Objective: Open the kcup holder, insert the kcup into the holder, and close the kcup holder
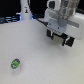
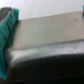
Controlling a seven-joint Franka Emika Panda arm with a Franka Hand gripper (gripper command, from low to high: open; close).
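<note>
Low on the exterior view's left, the kcup (image 1: 15, 63) stands alone on the white table (image 1: 40, 55), a small pod with a green top and pale body, well apart from everything else. Further along, at the back edge, a white bottle-like object (image 1: 25, 10) stands in front of a dark background; it is too blurred to name more closely. On the exterior view's right the gripper (image 1: 57, 36) hangs above the table beneath the arm's white wrist housing, its two dark fingers (image 1: 50, 34) pointing down with a clear gap between them and nothing held, so the jaws stand open and empty.

The kcup holder does not show in the exterior view. In the wrist view a broad flat pale surface with a dark band (image 2: 50, 62) beneath it fills the picture, with a teal patch at one side; whether that dark band is part of the holder cannot be told from so blurred a picture.

As a judgement, the opening step looks not yet done. The chief risk is that the fingers come down on a poorly seen drawer front and slip off it or push the unit back instead of pulling it open. The pod, light and unsupported, could also tip or roll if brushed.
</note>
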